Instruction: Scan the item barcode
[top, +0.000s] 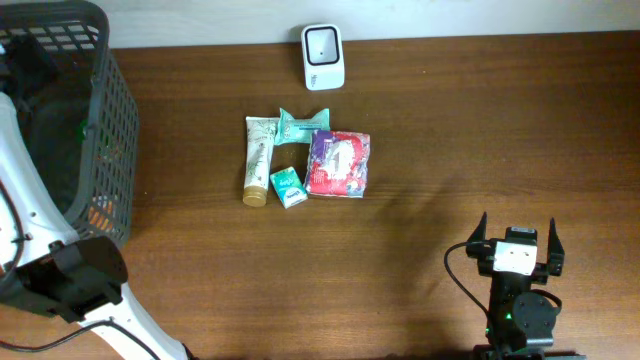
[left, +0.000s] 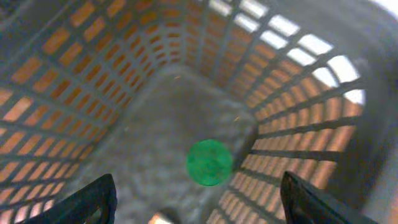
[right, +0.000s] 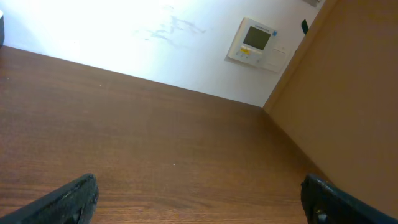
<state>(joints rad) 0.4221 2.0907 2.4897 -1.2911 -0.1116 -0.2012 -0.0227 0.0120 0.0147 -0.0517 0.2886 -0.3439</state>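
Drop-off, I reckon: left gripper spread above the green ball in the basket (right gripper spread, idle); next, grasp the red pack.

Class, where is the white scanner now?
Overhead view: the white scanner sits at the far edge of the table, just beyond the packaged items.

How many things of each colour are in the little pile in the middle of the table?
Teal: 2 (packet, small box)
Cream: 1 (tube)
Red and purple: 1 (pack)
Total: 4
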